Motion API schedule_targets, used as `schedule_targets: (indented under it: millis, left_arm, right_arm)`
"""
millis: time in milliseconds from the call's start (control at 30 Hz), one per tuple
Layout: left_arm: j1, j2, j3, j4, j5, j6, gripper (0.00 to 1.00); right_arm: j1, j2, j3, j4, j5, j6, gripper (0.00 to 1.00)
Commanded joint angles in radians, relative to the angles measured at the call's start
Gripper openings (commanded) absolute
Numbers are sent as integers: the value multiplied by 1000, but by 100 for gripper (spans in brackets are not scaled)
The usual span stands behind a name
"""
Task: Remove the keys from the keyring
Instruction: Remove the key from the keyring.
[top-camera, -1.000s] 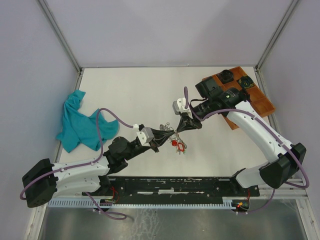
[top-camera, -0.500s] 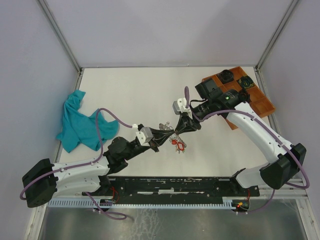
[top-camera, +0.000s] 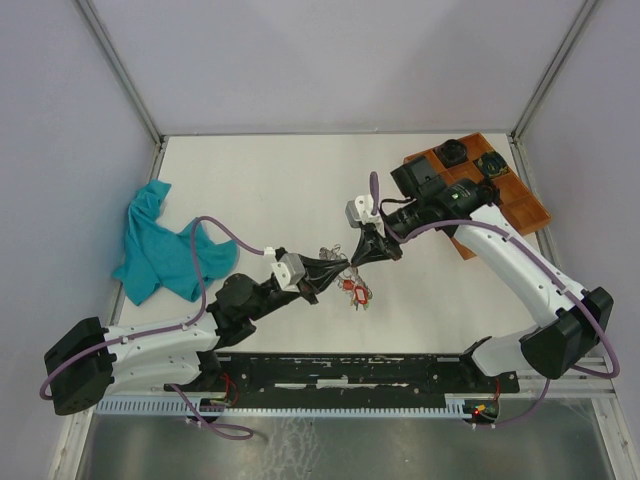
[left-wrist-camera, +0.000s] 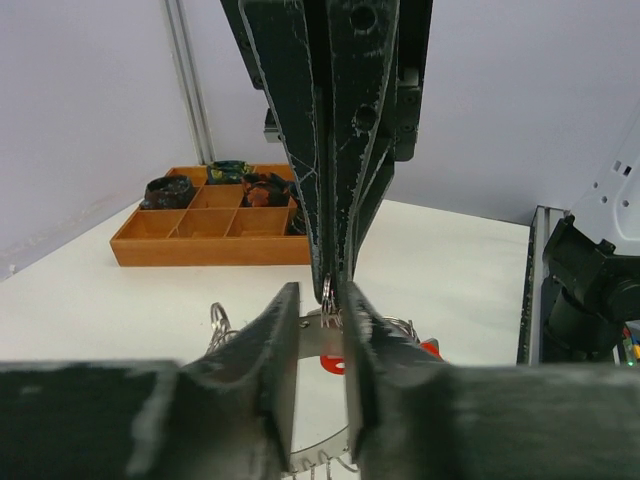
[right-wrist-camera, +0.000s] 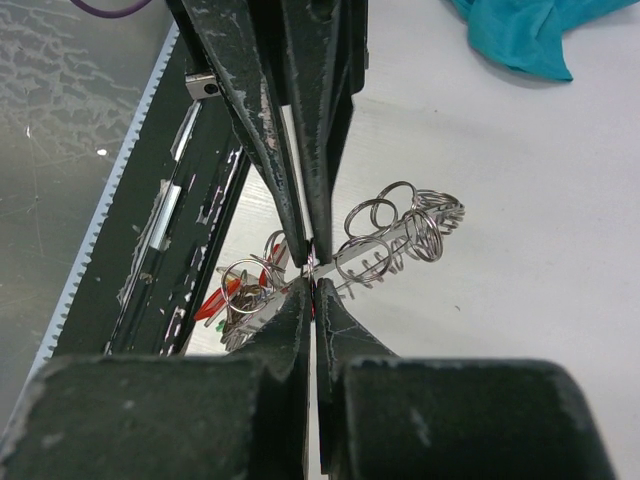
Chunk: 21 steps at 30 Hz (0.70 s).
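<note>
Over the white bench (top-camera: 260, 180) the two arms meet tip to tip. The right pincer (right-wrist-camera: 313, 292) is squeezed fully together on a thin wire loop near the middle of the keyring (right-wrist-camera: 400, 235), whose coil stretches sideways away from its tips. The left pincer (left-wrist-camera: 320, 300) faces it head-on, jaws a little apart, straddling that wire without gripping it. The keys (top-camera: 352, 289) dangle just beneath both tips, about equally near each arm.

No readable text or markings.
</note>
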Motion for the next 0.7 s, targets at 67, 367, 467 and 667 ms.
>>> schedule_targets:
  millis: [67, 367, 467, 667]
  left_arm:
    - [6, -126, 42, -137, -12, 7, 45]
    - [8, -96, 161, -369, 50, -13, 53]
    - [8, -54, 158, -279, 63, -48, 49]
    - [8, 13, 172, -190, 96, -88, 37]
  right_arm:
    - [22, -18, 111, -141, 137, -119, 1]
    - [101, 25, 238, -263, 305, -171, 1]
    - [111, 43, 264, -292, 312, -176, 1]
    - [120, 44, 256, -286, 319, -168, 1]
